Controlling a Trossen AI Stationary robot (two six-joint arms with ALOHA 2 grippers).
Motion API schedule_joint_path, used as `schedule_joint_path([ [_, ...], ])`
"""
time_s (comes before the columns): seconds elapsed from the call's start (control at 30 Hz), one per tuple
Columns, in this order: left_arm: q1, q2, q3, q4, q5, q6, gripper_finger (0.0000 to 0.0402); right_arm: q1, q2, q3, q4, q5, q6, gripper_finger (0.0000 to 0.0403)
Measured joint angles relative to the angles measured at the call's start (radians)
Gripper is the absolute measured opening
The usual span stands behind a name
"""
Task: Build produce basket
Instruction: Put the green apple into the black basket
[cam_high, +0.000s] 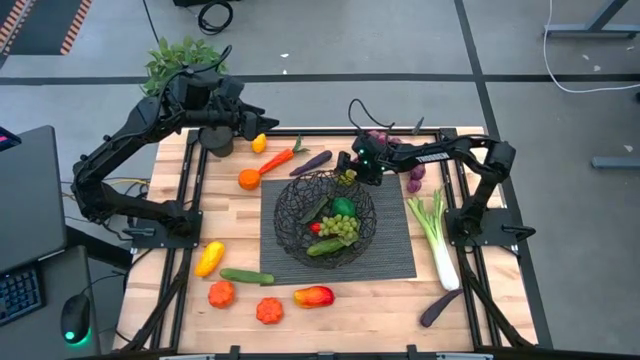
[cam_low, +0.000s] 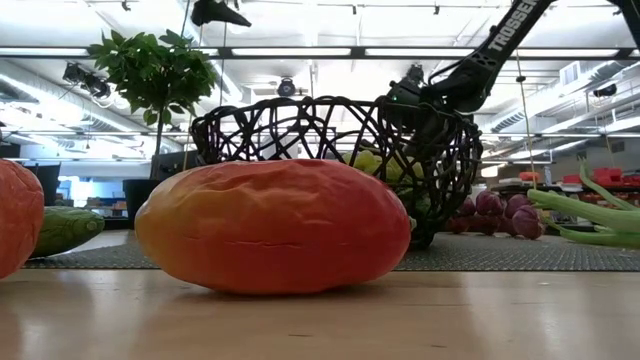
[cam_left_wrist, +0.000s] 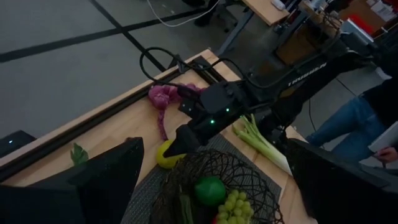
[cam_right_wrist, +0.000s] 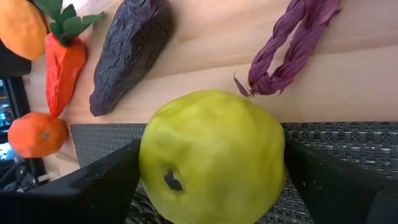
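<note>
The black wire basket (cam_high: 300, 205) stands on a dark mat (cam_high: 395, 255) at the table's middle. It holds green grapes (cam_high: 340, 228), a green fruit (cam_high: 343, 207) and a cucumber (cam_high: 325, 247). My right gripper (cam_high: 347, 177) is at the basket's far rim, still open around a round yellow-green fruit (cam_right_wrist: 211, 155), which also shows in the left wrist view (cam_left_wrist: 165, 154). My left gripper (cam_high: 250, 118) hangs open and empty over the table's far left, near the plant pot (cam_high: 217, 140). My right gripper has the yellow-green fruit between its two fingers (cam_right_wrist: 99, 186). The fingers come slanting down from the table's right side. The fruit rests on the mat's far edge beside the basket's far rim.
Far left lie a carrot (cam_high: 278, 160), an orange fruit (cam_high: 249, 179) and an aubergine (cam_high: 312, 162). A braid of purple onions and a leek (cam_high: 437, 235) lie right. Near the front lie a yellow pepper (cam_high: 208, 258), a cucumber (cam_high: 247, 276), tomatoes (cam_high: 221, 293) and a red-yellow fruit (cam_high: 314, 296).
</note>
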Motion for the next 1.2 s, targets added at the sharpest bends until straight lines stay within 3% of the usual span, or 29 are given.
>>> schedule_joint_path([
  [0.23,0.000,0.000,0.000,0.007,0.000,0.035,0.0400,-0.030,-0.026,0.004,-0.013,-0.009,0.002,0.0352],
  [0.5,0.007,0.000,0.000,0.023,0.000,0.037,0.0400,-0.070,-0.096,0.055,-0.011,-0.056,-0.049,0.0347],
  [0.67,0.007,0.000,0.000,0.023,0.000,0.038,0.0400,-0.074,-0.169,0.105,-0.010,-0.169,-0.130,0.0346],
  [0.9,0.007,0.000,0.000,0.022,0.000,0.044,0.0400,-0.003,-0.290,0.204,-0.203,-0.329,-0.288,0.0346],
  [1.07,0.007,0.000,0.001,-0.054,-0.014,0.074,0.0400,0.088,-0.344,0.230,-0.411,-0.281,-0.343,0.0349],
  [1.2,0.007,0.001,0.001,-0.190,-0.055,0.075,0.0400,0.150,-0.353,0.230,-0.466,-0.212,-0.345,0.0369],
])
